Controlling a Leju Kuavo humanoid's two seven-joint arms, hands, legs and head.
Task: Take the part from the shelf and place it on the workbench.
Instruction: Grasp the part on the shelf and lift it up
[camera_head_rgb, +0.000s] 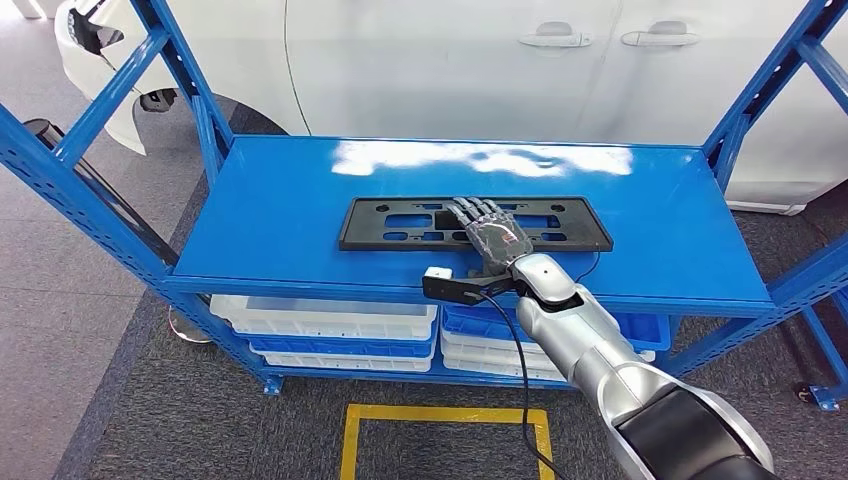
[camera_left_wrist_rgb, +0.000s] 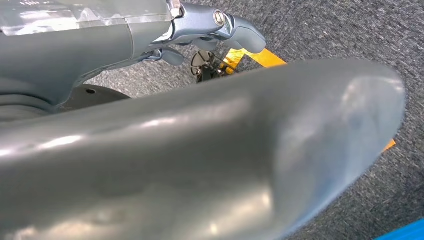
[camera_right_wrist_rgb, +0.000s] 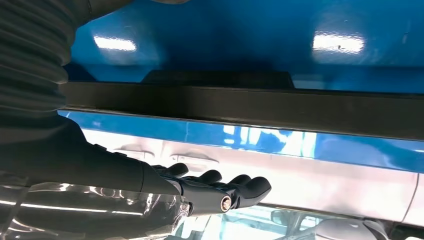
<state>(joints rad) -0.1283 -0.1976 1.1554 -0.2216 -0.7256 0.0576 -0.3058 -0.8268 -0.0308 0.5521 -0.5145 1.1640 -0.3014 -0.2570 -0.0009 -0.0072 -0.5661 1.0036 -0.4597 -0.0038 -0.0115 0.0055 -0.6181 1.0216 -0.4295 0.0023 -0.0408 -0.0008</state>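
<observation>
Right hand (camera_head_rgb: 492, 238) lies above the black part (camera_head_rgb: 400, 223), fingers outstretched, gripping nothing; contact cannot be confirmed. The part lies flat on the blue shelf (camera_head_rgb: 280, 215) beneath that hand. Left hand (camera_left_wrist_rgb: 220, 27): state indeterminate.

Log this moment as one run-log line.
stage: reach | right hand: fingers spread over black part, not gripped | part: flat on blue shelf | left hand: hanging, empty
</observation>
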